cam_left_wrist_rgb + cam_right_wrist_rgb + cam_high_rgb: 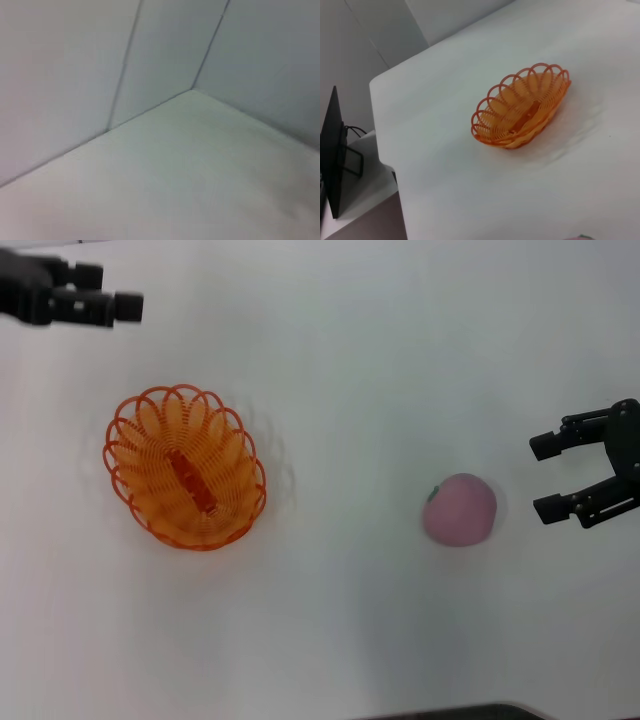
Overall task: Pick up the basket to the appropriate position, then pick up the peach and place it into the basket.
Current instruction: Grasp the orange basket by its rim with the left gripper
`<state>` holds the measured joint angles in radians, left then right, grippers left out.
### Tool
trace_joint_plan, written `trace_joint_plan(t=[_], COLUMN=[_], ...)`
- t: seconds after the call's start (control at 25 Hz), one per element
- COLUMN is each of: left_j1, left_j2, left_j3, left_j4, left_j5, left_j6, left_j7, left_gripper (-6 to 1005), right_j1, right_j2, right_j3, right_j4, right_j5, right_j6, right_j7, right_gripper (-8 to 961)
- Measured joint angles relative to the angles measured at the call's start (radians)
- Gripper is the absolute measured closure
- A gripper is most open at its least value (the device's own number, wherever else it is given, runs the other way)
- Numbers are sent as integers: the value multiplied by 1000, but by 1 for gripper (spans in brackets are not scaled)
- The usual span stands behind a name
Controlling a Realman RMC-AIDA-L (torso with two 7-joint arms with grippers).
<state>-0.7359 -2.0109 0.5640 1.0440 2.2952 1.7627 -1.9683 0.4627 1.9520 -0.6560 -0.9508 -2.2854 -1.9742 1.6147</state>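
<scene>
Jaws of right gripper (545, 476) spread wide, nothing between them, sitting at 3 o'clock of the peach (459, 509) and just beside it, mouth facing the fruit. Left gripper (128, 307) moving, off at 11 o'clock of the worktop (350, 360), well apart from the basket (185, 467); jaws appear spread wide, though seen end-on and not certain

Basket empty, upright on the worktop at about 9 o'clock of the peach, well apart from it; bar across its base visible through the weave

Handling, judged: basket likely light and somewhat springy, open weave prone to flexing; best pinched on the looped rim along a long side, where a loop gives a lip. Peach smooth and round, likely to roll or squirt out if caught off-centre; best taken across its widest part, jaws either side, stem mark left alone

Hard to make out: left wrist view shows only bare worktop and wall corner, no fingers, no task things. Right wrist view shows the basket (522, 107) whole but only a sliver of pink at the frame edge, own fingers not seen. Underside of peach hidden
</scene>
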Motion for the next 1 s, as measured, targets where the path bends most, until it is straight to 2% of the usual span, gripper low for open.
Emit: trace_joint_plan(t=[0.12,0.24,0.32,0.4,0.56,0.64,0.72,1.0], left_j1=[-17,-59,-95,-136,-200,-218,-225,-232], left_j2=[8,12,9,-5,-47,-72,-86,-84], left_j3=[134,249,296,351,442,466,495,620], left_j4=[71,116,120,112,54,17,-29,-204], left_j5=[18,109,188,291,453,524,554,561], left_j6=[-65,-117,-135,-156,-192,-237,-285,-429], left_j7=[-99,-203,-255,-299,-322,-329,-334,-357], left_gripper=[134,135,135,136,137,137,137,139], right_j1=[-1,-1,1,6,9,10,10,12], right_j2=[1,2,2,3,4,8,12,27], right_j3=[-1,0,0,0,-1,-3,-3,-4], right_j4=[1,1,1,1,1,1,1,13], right_j5=[0,0,0,0,0,0,0,-29], right_j6=[0,1,1,3,4,5,5,13], right_j7=[0,-1,-2,-3,-6,-13,-19,-27], right_gripper=[12,12,12,12,11,11,11,12])
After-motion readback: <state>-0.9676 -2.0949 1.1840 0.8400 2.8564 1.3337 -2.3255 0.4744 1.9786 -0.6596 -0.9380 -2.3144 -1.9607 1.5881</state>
